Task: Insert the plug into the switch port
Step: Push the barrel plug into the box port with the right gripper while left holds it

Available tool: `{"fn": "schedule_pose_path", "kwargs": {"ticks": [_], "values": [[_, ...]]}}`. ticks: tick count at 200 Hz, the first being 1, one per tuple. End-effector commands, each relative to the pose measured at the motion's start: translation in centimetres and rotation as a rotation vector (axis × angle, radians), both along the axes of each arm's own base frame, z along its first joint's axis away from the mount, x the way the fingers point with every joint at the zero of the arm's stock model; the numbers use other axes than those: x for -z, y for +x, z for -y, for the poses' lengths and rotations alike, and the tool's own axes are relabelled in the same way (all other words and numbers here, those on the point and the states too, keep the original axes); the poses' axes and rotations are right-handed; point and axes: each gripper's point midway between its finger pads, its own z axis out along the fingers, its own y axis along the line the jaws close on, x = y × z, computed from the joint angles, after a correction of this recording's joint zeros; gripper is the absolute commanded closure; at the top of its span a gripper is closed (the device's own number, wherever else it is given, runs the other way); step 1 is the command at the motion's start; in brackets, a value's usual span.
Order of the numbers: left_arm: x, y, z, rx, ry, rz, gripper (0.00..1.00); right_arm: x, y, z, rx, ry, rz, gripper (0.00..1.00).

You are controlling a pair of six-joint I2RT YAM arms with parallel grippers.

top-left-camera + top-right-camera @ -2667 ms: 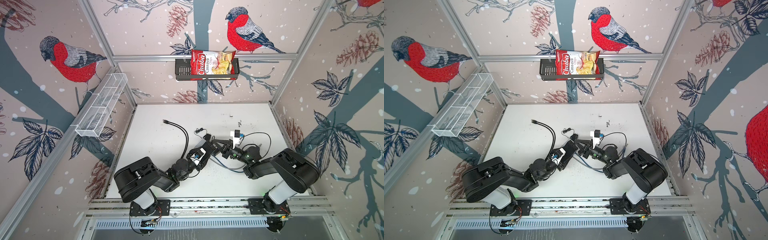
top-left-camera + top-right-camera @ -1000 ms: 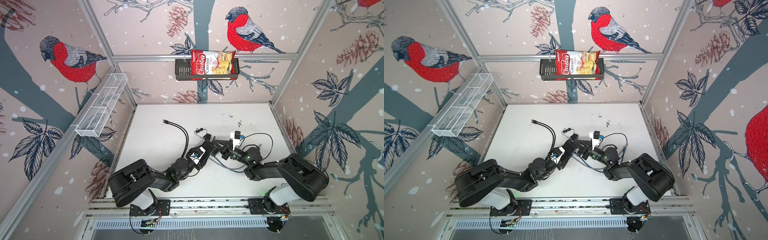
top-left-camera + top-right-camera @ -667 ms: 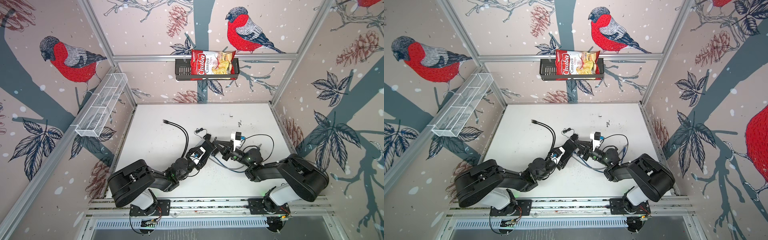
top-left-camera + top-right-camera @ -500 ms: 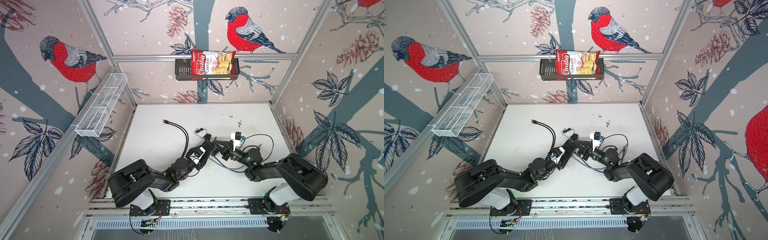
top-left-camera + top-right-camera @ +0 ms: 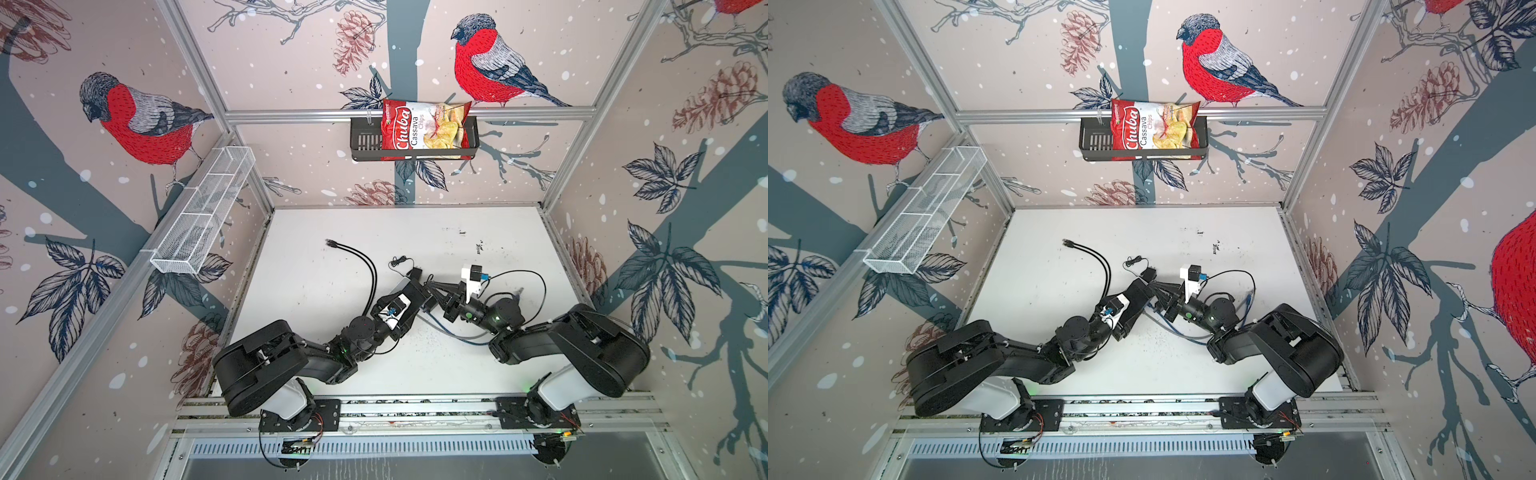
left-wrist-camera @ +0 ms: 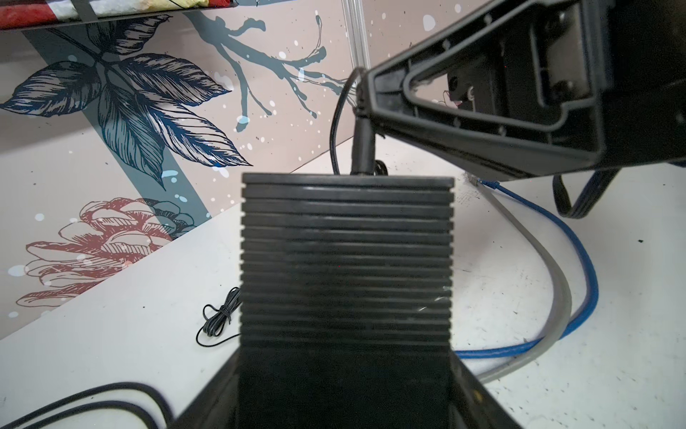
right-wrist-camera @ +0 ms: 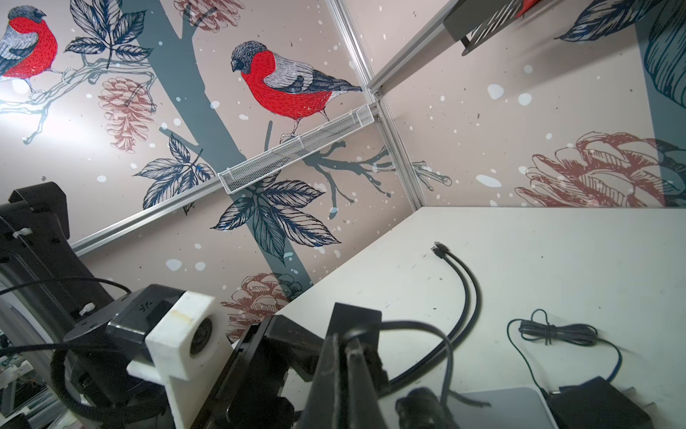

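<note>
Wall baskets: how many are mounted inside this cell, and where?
2. A long white wire-mesh basket hangs on the left wall. A black metal basket hangs on the back wall and holds a red bag of cassava chips. No others show in any view.

Bullfinch-print walls (image 5: pixel 291 62); white tabletop (image 5: pixel 449 365)

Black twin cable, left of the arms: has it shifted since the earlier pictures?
No. In both top views the black twin cable keeps its place on the left part of the table.
</note>
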Motion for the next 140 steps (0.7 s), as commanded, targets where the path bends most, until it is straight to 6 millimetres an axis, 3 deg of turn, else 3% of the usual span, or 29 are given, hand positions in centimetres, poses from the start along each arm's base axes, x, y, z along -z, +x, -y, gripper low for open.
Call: {"fn": "schedule_pose_path", "kwargs": {"ticks": [1,140], "values": [[-6.5,-0.5,0.0,0.020,-0.200,0.155,0.67,3.7,-0.8,-0.8,-0.066,-0.109,-0.105,0.94],[-6.8,-0.6,0.0,0.025,-0.206,0.159,0.68,4.7,-1.5,-1.6,-0.074,-0.155,-0.112,0.94]]}}
